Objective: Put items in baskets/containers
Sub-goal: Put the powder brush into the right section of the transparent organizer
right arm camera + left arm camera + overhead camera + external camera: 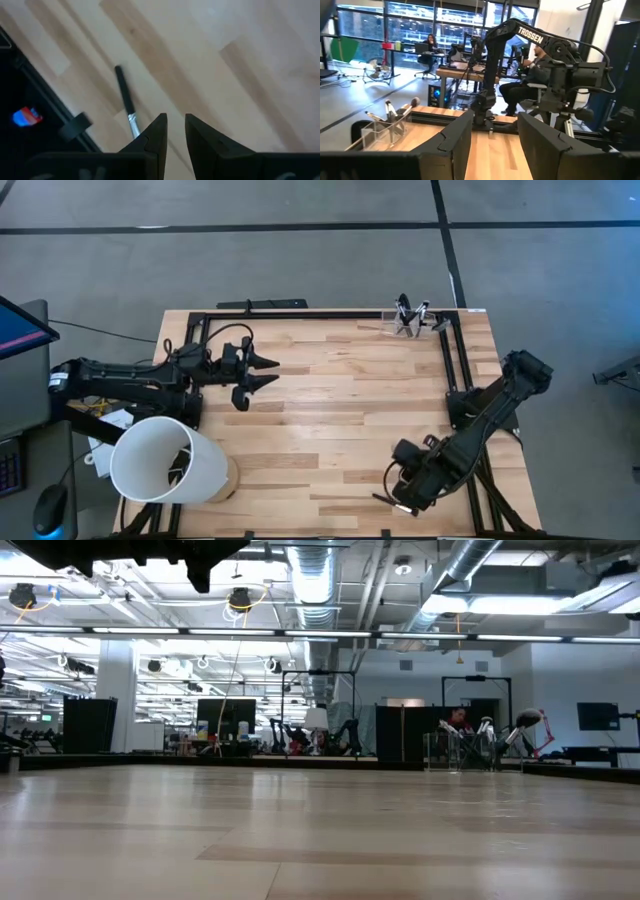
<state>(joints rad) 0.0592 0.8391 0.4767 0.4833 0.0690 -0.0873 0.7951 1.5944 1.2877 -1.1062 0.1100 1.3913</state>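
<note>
Right end effector [174, 131] beside brush [126, 101]

From my station I count two arms, each with one end effector: the left end effector [268, 372] and the right end effector [392, 502]. One clear holder [409, 326] carries several brushes, too bunched to count. One loose brush [125, 101] lies on the counter [330, 420]. One white tub [165, 460].
</note>
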